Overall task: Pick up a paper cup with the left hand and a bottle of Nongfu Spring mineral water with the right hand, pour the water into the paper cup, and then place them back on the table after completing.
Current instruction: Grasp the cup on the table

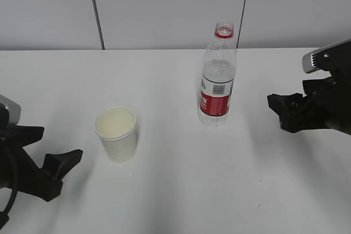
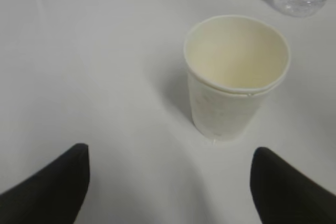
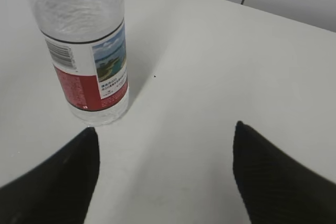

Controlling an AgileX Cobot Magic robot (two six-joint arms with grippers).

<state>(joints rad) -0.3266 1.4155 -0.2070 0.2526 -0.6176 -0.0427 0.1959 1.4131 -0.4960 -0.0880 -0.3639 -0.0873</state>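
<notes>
My left hand (image 1: pixel 52 168) is moving with jaws apart, near-left of the upright paper cup (image 1: pixel 116 133). My right hand (image 1: pixel 286 111) is spread too, right of the uncapped bottle (image 1: pixel 218 78), so each can close in sideways.

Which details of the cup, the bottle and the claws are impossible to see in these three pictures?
- Bottle: its neck is cut off by the top edge in both wrist views.
- Fine label print: too small and blurred in the exterior and right wrist views.
- Cup: absent from the right wrist view.
- Left claw: its arm is cut off by the exterior view's left edge.
</notes>
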